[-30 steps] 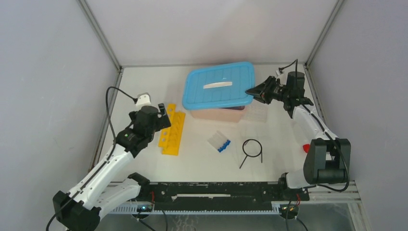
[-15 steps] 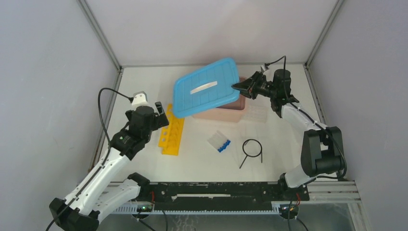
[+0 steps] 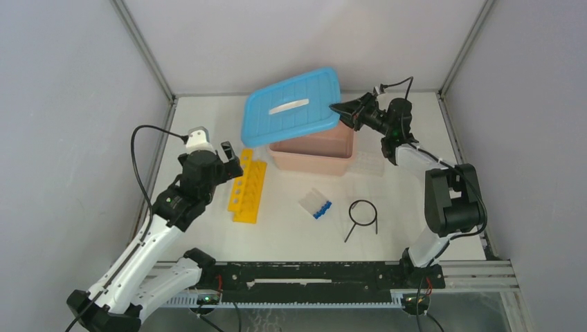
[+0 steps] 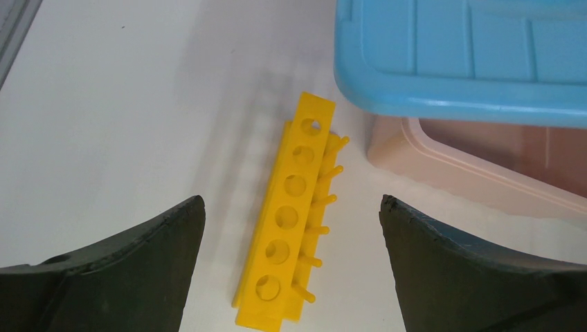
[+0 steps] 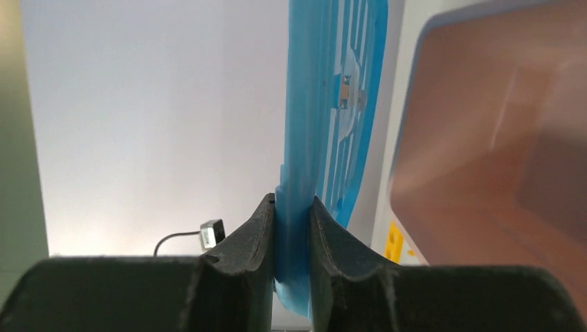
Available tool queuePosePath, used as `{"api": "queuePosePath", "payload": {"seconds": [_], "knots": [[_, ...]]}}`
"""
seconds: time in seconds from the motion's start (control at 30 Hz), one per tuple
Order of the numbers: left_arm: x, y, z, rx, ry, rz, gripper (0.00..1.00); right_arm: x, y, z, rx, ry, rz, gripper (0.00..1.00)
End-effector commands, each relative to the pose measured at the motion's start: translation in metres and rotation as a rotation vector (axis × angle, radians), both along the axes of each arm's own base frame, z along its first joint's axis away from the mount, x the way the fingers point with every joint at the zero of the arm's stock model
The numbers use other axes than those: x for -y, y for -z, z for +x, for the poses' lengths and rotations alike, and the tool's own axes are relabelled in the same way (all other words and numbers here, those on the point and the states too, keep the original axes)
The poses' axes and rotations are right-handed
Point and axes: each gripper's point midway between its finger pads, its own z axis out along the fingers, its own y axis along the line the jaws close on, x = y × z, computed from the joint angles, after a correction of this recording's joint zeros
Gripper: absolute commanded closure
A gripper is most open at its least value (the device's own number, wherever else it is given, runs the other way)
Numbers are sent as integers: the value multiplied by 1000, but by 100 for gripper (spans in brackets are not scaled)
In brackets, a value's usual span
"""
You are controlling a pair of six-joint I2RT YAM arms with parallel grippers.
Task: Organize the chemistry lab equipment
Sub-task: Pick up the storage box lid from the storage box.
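Right fingers (image 5: 256, 235) pinching the blue lid (image 3: 291, 111), tipped off the pink bin (image 3: 308, 162) for access; my left fingers (image 4: 159, 235) gape over the yellow rack (image 4: 287, 228).

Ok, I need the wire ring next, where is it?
In the top view, the ring stands on its legs right of centre, just right of the tubes, nearer than the bin.

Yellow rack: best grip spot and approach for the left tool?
Pinch the yellow rack across its narrow width at mid-length, straight down from above: it lies flat, long and slim, under the open left tool. Pegs jut from one long side, so set that finger between two.
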Motion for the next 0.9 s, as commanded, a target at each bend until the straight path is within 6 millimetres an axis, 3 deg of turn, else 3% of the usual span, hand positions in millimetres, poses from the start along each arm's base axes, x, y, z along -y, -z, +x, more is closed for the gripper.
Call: {"api": "queuePosePath", "payload": {"seconds": [0.0, 0.17, 0.33, 0.5, 0.57, 0.87], "knots": [[14, -39, 7, 97, 60, -40, 0, 4, -67, 12, 180, 48, 123, 100], [35, -47, 10, 118, 141, -75, 0, 20, -85, 20, 210, 99, 169, 100], [82, -47, 6, 111, 321, -111, 0, 50, -103, 25, 248, 188, 188, 100], [138, -49, -9, 93, 543, -145, 0, 88, -112, 27, 266, 294, 197, 100], [154, -48, -13, 77, 592, -154, 1, 111, -114, 29, 277, 342, 196, 100], [221, -46, -49, 9, 834, -171, 2, 163, -117, 21, 297, 452, 171, 100]]}}
